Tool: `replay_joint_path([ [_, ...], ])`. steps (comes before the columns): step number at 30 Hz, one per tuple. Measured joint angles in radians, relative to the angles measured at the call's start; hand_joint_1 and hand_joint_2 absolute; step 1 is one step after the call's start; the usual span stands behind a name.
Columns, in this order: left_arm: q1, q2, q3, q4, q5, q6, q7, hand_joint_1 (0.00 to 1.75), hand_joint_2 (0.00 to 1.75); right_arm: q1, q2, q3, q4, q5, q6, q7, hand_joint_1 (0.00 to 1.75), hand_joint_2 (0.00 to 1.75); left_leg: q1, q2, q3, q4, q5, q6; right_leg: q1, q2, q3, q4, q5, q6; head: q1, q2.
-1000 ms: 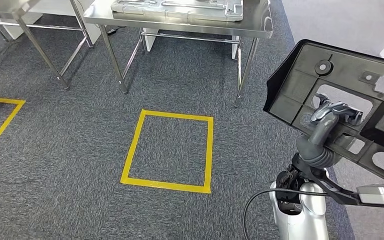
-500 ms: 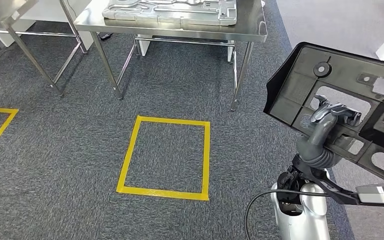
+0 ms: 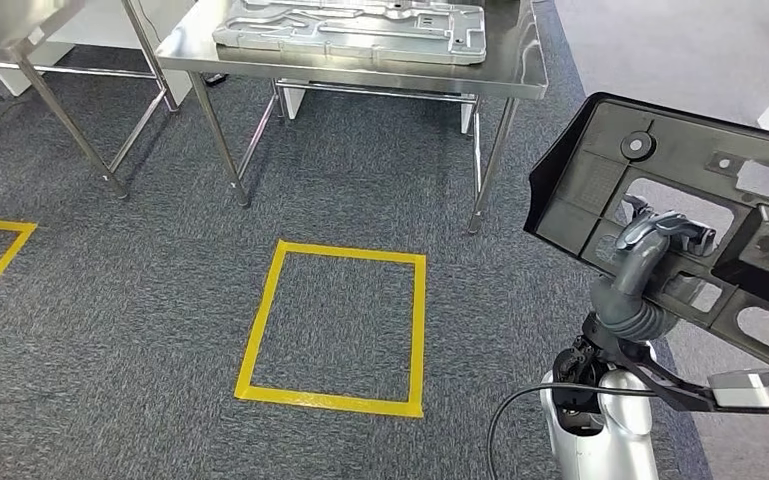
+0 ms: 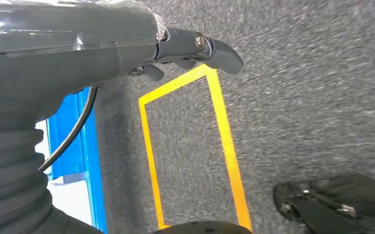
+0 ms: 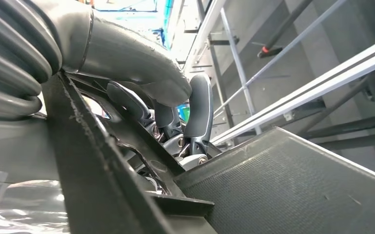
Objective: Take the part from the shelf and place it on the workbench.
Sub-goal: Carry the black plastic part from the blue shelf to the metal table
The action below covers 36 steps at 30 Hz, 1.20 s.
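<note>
Black plastic, the part (image 3: 680, 190) was gripped through an opening by the right hand (image 3: 660, 232), clear of the steel workbench (image 3: 520, 75). Above carpet, the left hand (image 4: 195, 48) was seen open, holding nothing.

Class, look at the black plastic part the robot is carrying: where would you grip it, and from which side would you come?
Grip a rib beside one of the cut-out openings in the black plastic part, coming from its underside, as the right robot hand does. The part is a wide, thin panel, so its faces offer no hold, but fingers can hook through an opening and around a rib.
</note>
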Motion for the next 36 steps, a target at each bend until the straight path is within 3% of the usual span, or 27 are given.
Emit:
replay_joint_path([
  [3,-0.002,0.0,0.0,0.0,0.0,0.0,0.0,0.0,1.75,0.0,0.0,0.0,-0.001,0.0,0.001,0.0,1.75,1.75,-0.001,0.002,0.006,0.009,-0.006,-0.019,0.003,0.001,0.016,-0.022,-0.006,-0.023,0.0,0.0],
  [5,-0.005,0.0,0.0,0.0,0.0,0.001,0.001,0.0,1.75,-0.003,-0.001,0.001,-0.001,0.002,0.001,0.0,1.75,1.75,0.0,0.002,-0.013,0.065,-0.011,-0.028,-0.001,0.002,0.037,-0.029,-0.01,-0.034,0.0,0.0],
  [8,-0.008,0.001,0.0,0.0,-0.001,0.003,0.005,0.0,1.75,-0.007,-0.001,0.003,0.0,0.005,0.001,0.001,1.75,1.75,0.003,0.001,-0.129,0.249,-0.07,-0.04,-0.002,0.002,0.06,-0.032,-0.028,-0.045,0.0,0.0],
  [10,-0.005,0.003,0.0,0.0,-0.001,0.006,0.008,0.0,1.75,-0.007,-0.001,0.005,0.003,0.008,0.001,0.003,1.75,1.75,0.004,0.001,-0.186,0.301,-0.099,-0.043,-0.001,0.005,0.076,-0.032,-0.043,-0.045,0.0,0.0],
  [11,-0.003,0.004,0.0,0.0,-0.001,0.008,0.011,0.0,1.75,-0.007,-0.001,0.005,0.004,0.011,0.001,0.005,1.75,1.75,0.004,0.001,-0.19,0.276,-0.082,-0.041,-0.001,0.007,0.087,-0.032,-0.051,-0.044,0.0,0.0],
  [13,0.001,0.005,0.0,0.0,-0.002,0.015,0.018,0.0,1.75,-0.01,0.0,0.006,0.005,0.017,0.003,0.012,1.75,1.75,0.002,0.001,-0.159,0.145,0.014,-0.031,0.0,0.008,0.111,-0.033,-0.069,-0.04,0.0,0.0],
  [15,0.003,0.008,0.001,0.0,-0.002,0.022,0.026,0.0,1.75,-0.017,0.001,0.008,0.009,0.022,0.006,0.021,1.75,1.75,-0.003,0.002,-0.131,0.04,0.08,-0.017,0.002,0.01,0.125,-0.032,-0.086,-0.031,0.0,0.0],
  [19,0.009,0.009,0.001,0.0,-0.002,0.033,0.037,0.0,1.75,-0.042,0.001,0.013,0.021,0.025,0.014,0.038,1.75,1.75,-0.003,-0.001,-0.111,0.009,0.088,0.006,0.003,0.01,0.131,-0.014,-0.09,-0.008,0.0,0.0],
  [21,0.01,0.008,0.002,0.0,0.0,0.036,0.038,0.0,1.75,-0.057,0.001,0.016,0.031,0.029,0.019,0.044,1.75,1.75,0.001,-0.002,-0.093,0.002,0.083,0.016,0.002,0.009,0.094,0.059,-0.104,0.001,0.0,0.0],
  [24,0.011,0.008,0.005,0.0,0.006,0.034,0.04,0.0,1.75,-0.068,0.001,0.026,0.054,0.036,0.022,0.051,1.75,1.75,0.002,-0.003,-0.074,0.001,0.064,0.021,-0.004,0.008,-0.034,0.246,-0.179,0.015,0.0,0.0],
  [25,0.014,0.008,0.006,0.0,0.007,0.031,0.042,0.0,1.75,-0.068,0.001,0.029,0.062,0.037,0.022,0.052,1.75,1.75,0.002,-0.004,-0.065,0.001,0.056,0.021,-0.006,0.008,-0.062,0.27,-0.193,0.017,0.0,0.0],
  [26,0.017,0.008,0.007,0.0,0.006,0.027,0.044,0.0,1.75,-0.068,0.001,0.031,0.07,0.038,0.022,0.053,1.75,1.75,0.002,-0.005,-0.054,0.001,0.047,0.02,-0.007,0.007,-0.073,0.26,-0.185,0.018,0.0,0.0],
  [27,0.019,0.008,0.007,0.0,0.004,0.023,0.046,0.0,1.75,-0.068,0.001,0.033,0.078,0.038,0.022,0.053,1.75,1.75,0.002,-0.006,-0.04,0.001,0.038,0.018,-0.008,0.006,-0.068,0.218,-0.155,0.018,0.0,0.0],
  [29,0.022,0.008,0.008,0.0,0.0,0.016,0.049,0.0,1.75,-0.074,0.0,0.037,0.094,0.041,0.023,0.052,1.75,1.75,0.001,-0.007,-0.013,0.003,0.017,0.011,-0.007,0.004,-0.032,0.08,-0.053,0.012,0.0,0.0],
  [31,0.022,0.008,0.008,0.0,-0.006,0.011,0.05,0.0,1.75,-0.084,0.0,0.045,0.113,0.042,0.022,0.05,1.75,1.75,-0.001,-0.007,-0.001,0.002,-0.001,0.0,-0.001,0.003,-0.009,-0.004,0.003,-0.001,0.0,0.0],
  [34,0.018,0.011,0.008,0.0,-0.016,0.007,0.055,0.0,1.75,-0.108,-0.001,0.055,0.135,0.043,0.022,0.049,1.75,1.75,-0.001,-0.006,0.006,0.017,-0.009,-0.019,0.0,0.005,0.005,-0.018,0.002,-0.023,0.0,0.0],
  [36,0.015,0.013,0.008,0.0,-0.019,0.006,0.058,0.0,1.75,-0.13,-0.001,0.063,0.149,0.045,0.022,0.05,1.75,1.75,0.001,-0.005,-0.02,0.08,-0.019,-0.026,-0.002,0.006,0.021,-0.023,-0.005,-0.035,0.0,0.0],
])
